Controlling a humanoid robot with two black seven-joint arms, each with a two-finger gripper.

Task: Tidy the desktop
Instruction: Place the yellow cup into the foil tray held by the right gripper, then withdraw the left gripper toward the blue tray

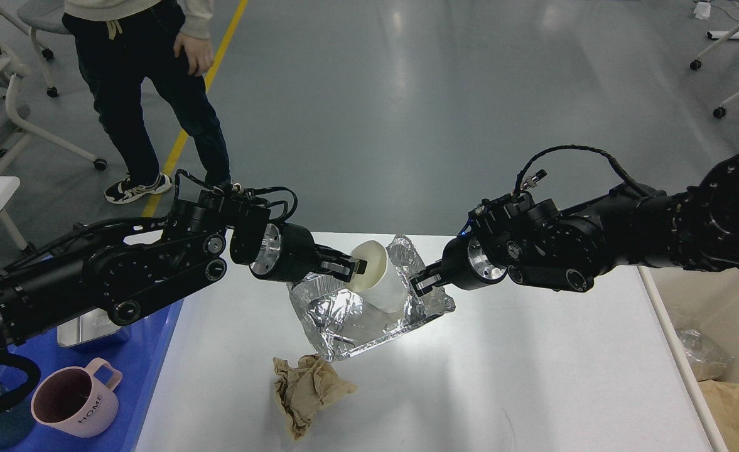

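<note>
Desktop (pixel 532 376) below both tools, left tool (pixel 350 267) pinching paper cup (pixel 382 276)

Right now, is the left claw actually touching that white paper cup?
Touching. In the head view, the left gripper has its fingers closed over the white paper cup's rim.

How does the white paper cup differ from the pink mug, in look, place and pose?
The paper cup is plain white with no handle; the pink mug has a handle and the word HOME. The cup is tilted, gripped at its rim by the left pincer above the foil container; the mug stands upright on the blue tray, untouched. Both look empty.
</note>
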